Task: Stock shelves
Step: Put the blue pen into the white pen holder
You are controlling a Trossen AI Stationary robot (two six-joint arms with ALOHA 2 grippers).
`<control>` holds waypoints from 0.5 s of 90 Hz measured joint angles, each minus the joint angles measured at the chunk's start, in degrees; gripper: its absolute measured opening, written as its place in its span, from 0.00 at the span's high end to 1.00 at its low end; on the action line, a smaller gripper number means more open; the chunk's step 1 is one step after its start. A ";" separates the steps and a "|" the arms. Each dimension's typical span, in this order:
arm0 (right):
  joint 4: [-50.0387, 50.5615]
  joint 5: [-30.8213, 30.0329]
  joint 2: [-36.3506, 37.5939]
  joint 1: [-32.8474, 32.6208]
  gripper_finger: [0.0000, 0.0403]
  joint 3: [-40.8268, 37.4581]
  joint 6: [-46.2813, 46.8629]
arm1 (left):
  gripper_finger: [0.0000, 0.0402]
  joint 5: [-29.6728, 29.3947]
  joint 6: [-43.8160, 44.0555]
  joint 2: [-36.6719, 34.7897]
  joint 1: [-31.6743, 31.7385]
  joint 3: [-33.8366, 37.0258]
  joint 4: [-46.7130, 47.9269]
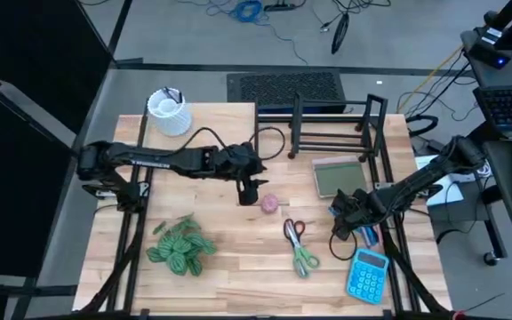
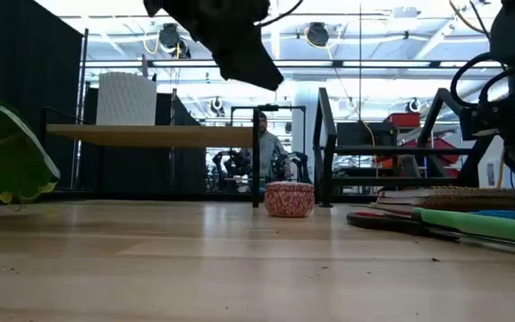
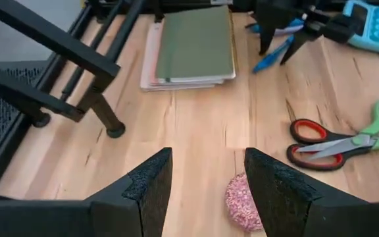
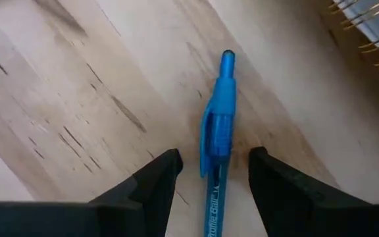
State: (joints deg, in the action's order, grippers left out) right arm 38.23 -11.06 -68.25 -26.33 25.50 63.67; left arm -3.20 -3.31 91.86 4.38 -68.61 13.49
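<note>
— Shelves first: where are they?

— Both at the far edge of the bench. The pale-wood riser shelf is flat-topped, with a ribbed white pot standing on it; the black wire-frame rack with upright dividers sits beside it and looks unfilled.

— So which step?

— Picking up, I'd judge. The right pincer is released, its fingers either side of a glossy blue plastic pen lying on the wood. The left pincer hangs spread above a small round pink speckled tin.

— Next move?

— Probably lowering and clenching on the slim pen squarely; it could roll. Scissors, notebooks, a calculator and a leafy sprig wait nearby.
</note>
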 joint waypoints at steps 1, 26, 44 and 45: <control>0.12 -0.07 0.01 0.00 0.58 0.01 0.01 | 0.56 0.00 0.00 0.11 -0.04 -0.01 -0.11; 0.41 -1.58 -0.05 -0.07 0.60 -0.17 -1.16 | 0.56 -0.02 0.00 1.68 -0.45 0.01 -0.56; -3.99 -0.97 0.27 -0.20 0.70 -3.19 0.54 | 0.56 -0.02 -0.02 1.64 -0.56 -0.01 -0.85; -4.14 -0.93 0.27 -0.21 0.71 -3.25 0.73 | 0.56 -0.02 -0.02 1.64 -0.56 0.00 -0.86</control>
State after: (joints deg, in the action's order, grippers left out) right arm 34.09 -11.99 -67.99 -26.53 22.24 64.40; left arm -3.22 -3.33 93.49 3.81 -68.61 12.63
